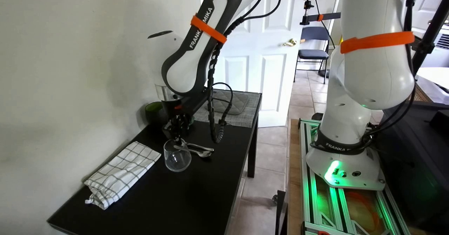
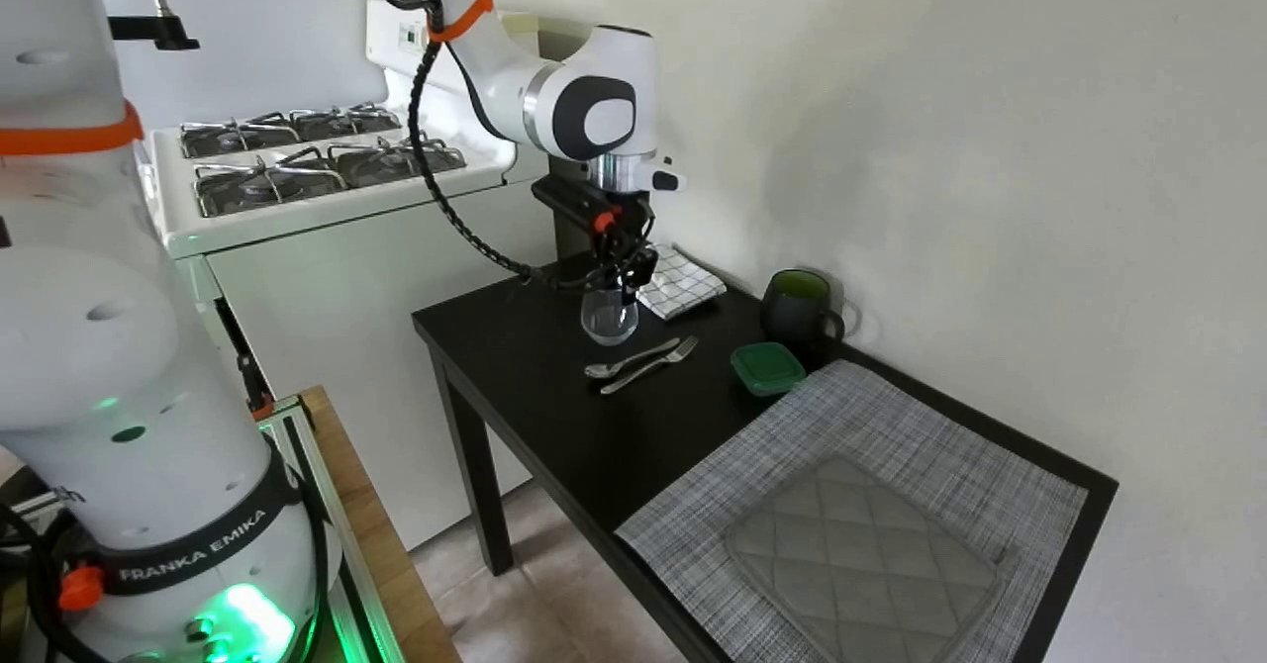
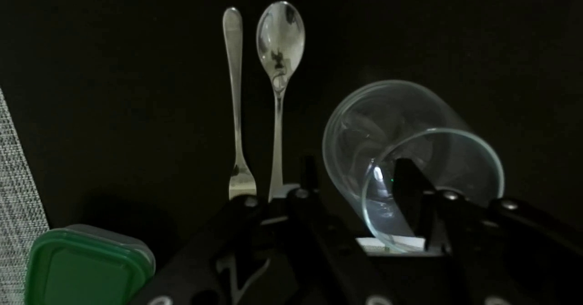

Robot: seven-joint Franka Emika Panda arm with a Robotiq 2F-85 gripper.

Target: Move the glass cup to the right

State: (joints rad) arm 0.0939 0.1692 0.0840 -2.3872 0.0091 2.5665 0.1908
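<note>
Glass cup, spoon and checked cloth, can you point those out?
Glass cup (image 1: 177, 160), in an exterior view: its clear side wall.
Spoon (image 3: 279, 85), wrist view: where bowl meets handle.
Checked cloth (image 1: 122, 172), in an exterior view: its upper surface.

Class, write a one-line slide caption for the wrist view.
Open pincer at the glass cup, spoon and fork side by side, green-lidded container in the picture's lower left.
</note>
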